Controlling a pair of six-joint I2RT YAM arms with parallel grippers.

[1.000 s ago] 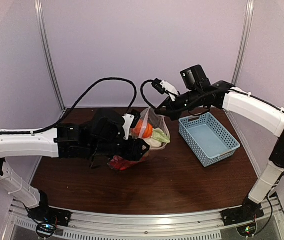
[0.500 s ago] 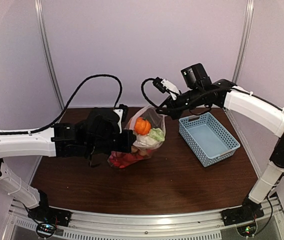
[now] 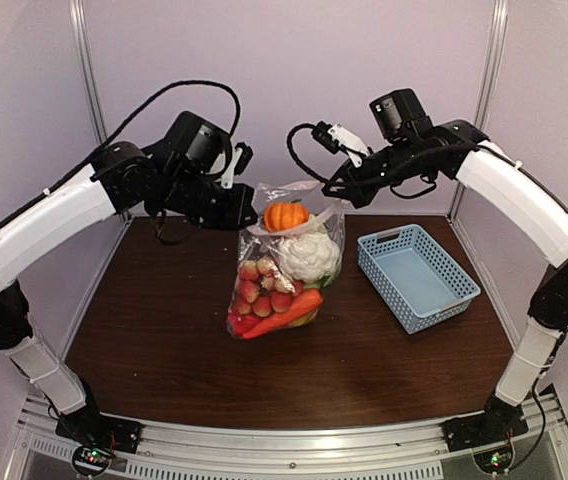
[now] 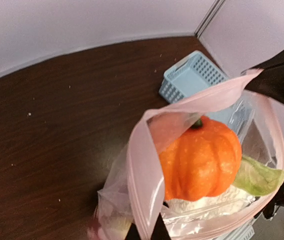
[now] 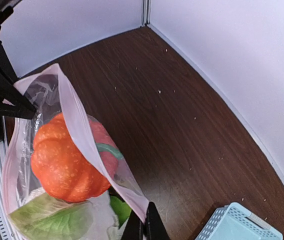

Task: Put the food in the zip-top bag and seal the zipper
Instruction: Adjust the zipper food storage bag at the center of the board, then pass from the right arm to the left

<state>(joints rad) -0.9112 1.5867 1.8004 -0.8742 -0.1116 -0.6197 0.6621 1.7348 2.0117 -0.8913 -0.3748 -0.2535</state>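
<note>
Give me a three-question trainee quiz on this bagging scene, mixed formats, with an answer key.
1. True or false: the light-blue basket holds food.
2. Fill in the blank: the item sitting highest in the zip-top bag is the orange ____.
3. Short answer: the left gripper and right gripper each pinch one end of the bag's mouth. Is the zipper sealed?

Key:
1. False.
2. pumpkin.
3. No, the mouth gapes open between the two grippers.
</note>
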